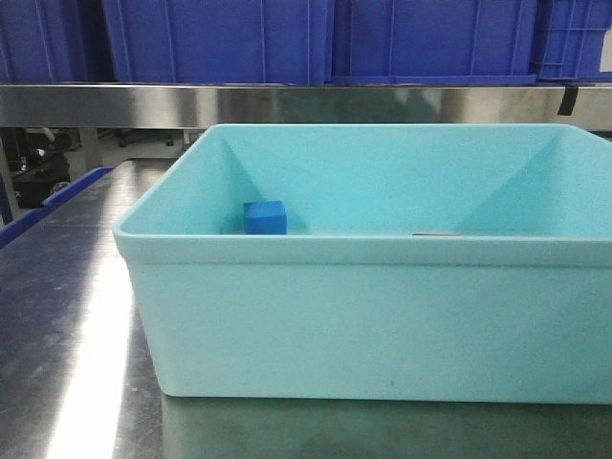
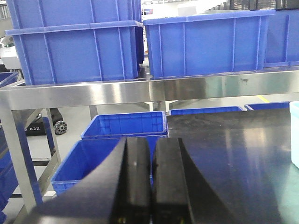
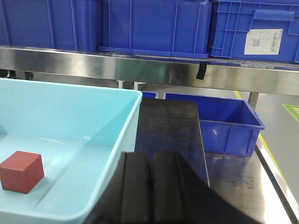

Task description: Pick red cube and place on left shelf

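Observation:
The red cube (image 3: 21, 171) lies on the floor of the pale turquoise tub (image 3: 119, 154), at the lower left of the right wrist view. My right gripper (image 3: 150, 156) is shut on nothing, hovering over the tub's right rim, to the right of the cube and apart from it. A small blue cube (image 1: 265, 218) rests in the tub's far left part. The left shelf's steel rail (image 2: 140, 91) crosses the left wrist view, with my left gripper (image 2: 152, 140) shut and empty below and in front of it. Neither gripper shows in the front view.
Deep blue crates (image 2: 79, 51) stand on the shelf tier. More blue crates (image 2: 124, 126) sit low beyond the table's left end, and one (image 3: 224, 123) to the right. The tub (image 1: 382, 316) rests on a steel table (image 1: 67, 316) with a dark mat (image 3: 170, 126).

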{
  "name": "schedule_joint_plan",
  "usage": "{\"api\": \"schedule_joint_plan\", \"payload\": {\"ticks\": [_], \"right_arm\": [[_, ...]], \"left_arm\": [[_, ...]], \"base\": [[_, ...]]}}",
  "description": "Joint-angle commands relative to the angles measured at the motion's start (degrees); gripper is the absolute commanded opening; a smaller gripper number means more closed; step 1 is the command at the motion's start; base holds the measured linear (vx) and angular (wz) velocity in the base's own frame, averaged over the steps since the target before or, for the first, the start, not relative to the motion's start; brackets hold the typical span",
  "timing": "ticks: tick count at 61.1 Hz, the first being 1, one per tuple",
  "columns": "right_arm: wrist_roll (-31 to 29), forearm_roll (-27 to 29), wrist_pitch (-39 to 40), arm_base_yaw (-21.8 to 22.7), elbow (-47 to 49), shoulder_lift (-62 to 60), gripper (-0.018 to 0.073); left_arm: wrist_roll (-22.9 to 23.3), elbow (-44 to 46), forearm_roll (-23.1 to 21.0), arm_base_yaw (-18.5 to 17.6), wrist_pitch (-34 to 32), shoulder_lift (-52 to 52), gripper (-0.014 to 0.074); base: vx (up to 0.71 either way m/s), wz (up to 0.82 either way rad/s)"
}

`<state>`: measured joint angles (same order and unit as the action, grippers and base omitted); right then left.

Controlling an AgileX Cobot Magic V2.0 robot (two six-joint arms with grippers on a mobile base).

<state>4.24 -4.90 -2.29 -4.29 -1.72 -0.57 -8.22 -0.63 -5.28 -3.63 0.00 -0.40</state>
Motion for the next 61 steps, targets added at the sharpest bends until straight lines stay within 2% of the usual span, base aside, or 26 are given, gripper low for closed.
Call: {"api": "schedule_joint_plan", "payload": {"ticks": [1, 49, 61], "right_arm": [[-0.3, -0.5, 4.8, 0.3, 1.5, -1.1, 0.0066], [-0.3, -0.5, 8.8, 0.3, 1.7, -0.5, 0.0066], [4.0, -0.5, 5.2, 0.3, 7.2, 7.8, 0.0066]], "left_arm": [[-0.1, -1.3, -0.3, -0.3, -4.8, 0.5, 0.0106], [-0.1, -1.3, -0.3, -0.3, -4.8, 0.4, 0.0106], [-0.1, -1.3, -0.3, -0.3, -4.8, 0.5, 0.0106]], "base": [[0.00, 0.00], [0.00, 0.00], [0.00, 0.00]]}}
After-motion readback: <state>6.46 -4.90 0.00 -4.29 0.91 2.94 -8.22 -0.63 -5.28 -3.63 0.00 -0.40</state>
